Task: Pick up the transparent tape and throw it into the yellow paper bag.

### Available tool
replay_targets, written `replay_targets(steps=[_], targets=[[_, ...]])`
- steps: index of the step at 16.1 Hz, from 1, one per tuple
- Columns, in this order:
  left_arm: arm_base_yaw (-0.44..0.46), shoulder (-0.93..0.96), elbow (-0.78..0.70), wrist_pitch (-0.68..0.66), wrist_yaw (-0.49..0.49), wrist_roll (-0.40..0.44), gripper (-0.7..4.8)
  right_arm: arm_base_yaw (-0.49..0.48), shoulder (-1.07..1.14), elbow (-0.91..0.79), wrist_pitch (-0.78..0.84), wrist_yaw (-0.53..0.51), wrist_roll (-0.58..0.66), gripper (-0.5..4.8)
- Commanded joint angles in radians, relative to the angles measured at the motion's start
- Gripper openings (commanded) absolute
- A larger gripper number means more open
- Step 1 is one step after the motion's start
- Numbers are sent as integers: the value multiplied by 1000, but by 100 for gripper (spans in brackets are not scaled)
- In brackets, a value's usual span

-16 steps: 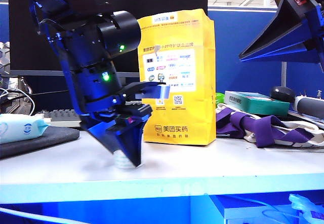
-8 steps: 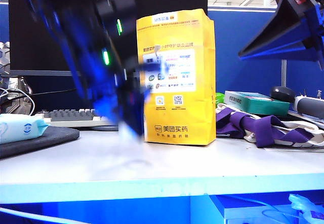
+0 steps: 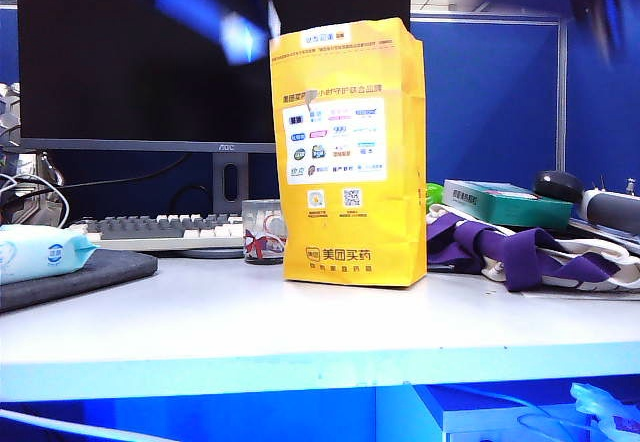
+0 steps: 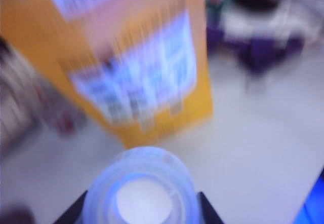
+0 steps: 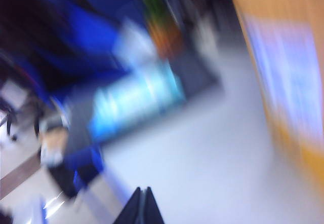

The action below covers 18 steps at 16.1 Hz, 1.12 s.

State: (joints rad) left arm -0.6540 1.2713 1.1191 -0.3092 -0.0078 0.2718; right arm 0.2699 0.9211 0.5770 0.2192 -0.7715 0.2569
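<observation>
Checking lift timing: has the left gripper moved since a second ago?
Yes. The left gripper, shut on the small clear tape roll, has risen from the tabletop to about level with the top of the tall yellow paper bag, left of it.

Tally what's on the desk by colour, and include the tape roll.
Yellow: 1, paper bag
Clear: 2, tape roll in the left gripper, glass cup
Purple: 1, strap
Green: 1, box
Pale blue: 1, wipes pack
Total: 6

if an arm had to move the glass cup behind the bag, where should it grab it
Grip the glass cup across its round wall near the rim, coming from above: it stands upright, with the yellow paper bag close on one side and the keyboard behind.
</observation>
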Motion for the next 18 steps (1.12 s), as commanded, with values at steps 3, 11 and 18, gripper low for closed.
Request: replay_targets(steps=[3,11,18], targets=[[1,10,2,369,84,89,210,2,-7,115,65,7,54,-1],[14,251,143,549,80,143,209,35,-10,114,-10,-84,57,-1],[29,466,533,227,83,144,210,44,-10,114,-12,-59,48,-1]])
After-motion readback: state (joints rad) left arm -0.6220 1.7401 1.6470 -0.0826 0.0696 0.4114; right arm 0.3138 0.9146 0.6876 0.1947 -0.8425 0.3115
